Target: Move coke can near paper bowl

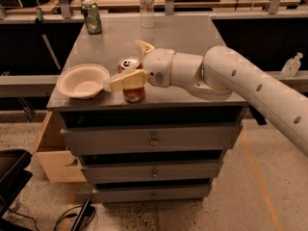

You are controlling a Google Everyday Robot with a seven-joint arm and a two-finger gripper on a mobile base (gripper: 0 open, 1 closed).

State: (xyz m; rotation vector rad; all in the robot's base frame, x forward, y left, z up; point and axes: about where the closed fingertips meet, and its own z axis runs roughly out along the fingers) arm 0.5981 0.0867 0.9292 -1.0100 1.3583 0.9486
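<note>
My end effector (123, 64) sits low over the bench (192, 37) near its front edge, fingers spread wider than the coke can (134, 93). The can stands upright between them, one finger across its front, the other behind. The paper bowl (83, 81) lies just left of the can.

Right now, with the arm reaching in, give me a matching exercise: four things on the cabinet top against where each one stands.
Things:
1 coke can
2 paper bowl
3 green can
4 clear bottle

Places, as seen in the camera view:
A far left corner
B far edge, middle
C near left corner
D near edge, just right of the bowl, with the gripper at it

Pairs: 1-D, 2-C, 3-A, 4-B
</note>
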